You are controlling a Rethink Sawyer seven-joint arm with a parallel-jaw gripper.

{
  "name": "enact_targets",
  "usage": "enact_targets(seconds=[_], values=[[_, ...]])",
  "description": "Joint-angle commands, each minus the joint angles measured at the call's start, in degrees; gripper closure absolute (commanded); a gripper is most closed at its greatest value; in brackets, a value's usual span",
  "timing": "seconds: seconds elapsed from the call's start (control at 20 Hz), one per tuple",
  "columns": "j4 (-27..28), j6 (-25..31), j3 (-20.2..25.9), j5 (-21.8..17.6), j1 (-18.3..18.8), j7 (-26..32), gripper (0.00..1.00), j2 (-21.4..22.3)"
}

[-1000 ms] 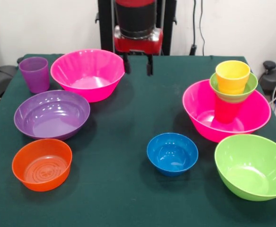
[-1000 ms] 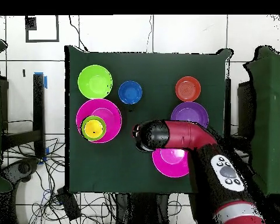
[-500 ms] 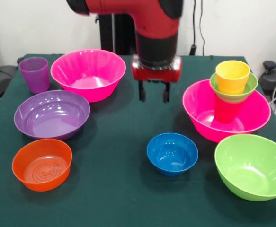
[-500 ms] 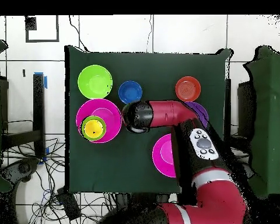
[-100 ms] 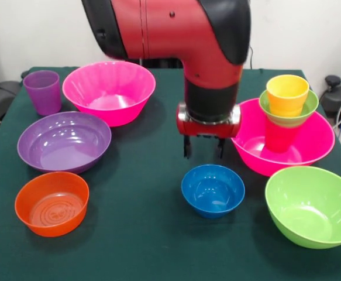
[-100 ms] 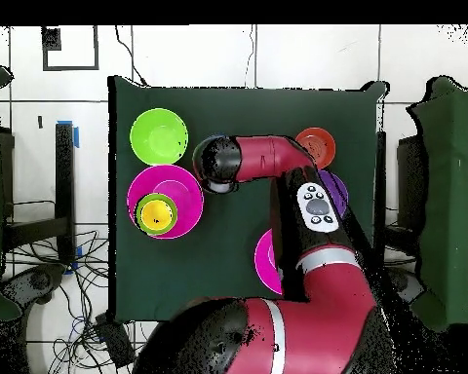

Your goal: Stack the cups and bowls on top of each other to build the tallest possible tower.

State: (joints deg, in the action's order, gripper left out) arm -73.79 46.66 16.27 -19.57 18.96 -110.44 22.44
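My gripper (image 5: pixel 203 150) hangs open and empty just behind the small blue bowl (image 5: pixel 212 190), a little above the table. To its right a large pink bowl (image 5: pixel 316 143) holds a red cup (image 5: pixel 281 137). On that cup sits a small green bowl (image 5: pixel 302 114) with a yellow cup (image 5: pixel 287 93) in it. Alone on the cloth stand the lime green bowl (image 5: pixel 312 206), the second pink bowl (image 5: pixel 109 91), the purple bowl (image 5: pixel 64 140), the orange bowl (image 5: pixel 52 202) and the purple cup (image 5: pixel 42 92). In the overhead view the wrist (image 6: pixel 216 164) hides the blue bowl.
The green cloth table (image 5: pixel 147 234) carries everything. The arm (image 6: pixel 277 161) reaches across the table's middle in the overhead view, covering parts of the orange bowl (image 6: pixel 316 144), the purple bowl (image 6: pixel 337 190) and the second pink bowl (image 6: pixel 262 261). The lime green bowl (image 6: pixel 159 136) and the stack (image 6: pixel 157 214) show fully.
The arm has swung from beside the back pink bowl across the table's middle toward the blue bowl and come lower. The gripper stays open. No bowl or cup has moved.
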Motion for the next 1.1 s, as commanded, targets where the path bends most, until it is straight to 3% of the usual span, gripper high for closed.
enact_targets(seconds=[0.05,0.6,0.95,1.1], values=[[10.8,6.9,0.6,-5.6,-1.1,9.9,0.00,-4.3],[11.4,2.9,0.4,-8.3,0.2,11.8,0.00,-6.9],[13.1,0.8,2.2,-7.7,1.6,10.4,0.00,-12.9],[10.9,0.1,2.0,-7.4,1.7,9.7,0.00,-11.9]])
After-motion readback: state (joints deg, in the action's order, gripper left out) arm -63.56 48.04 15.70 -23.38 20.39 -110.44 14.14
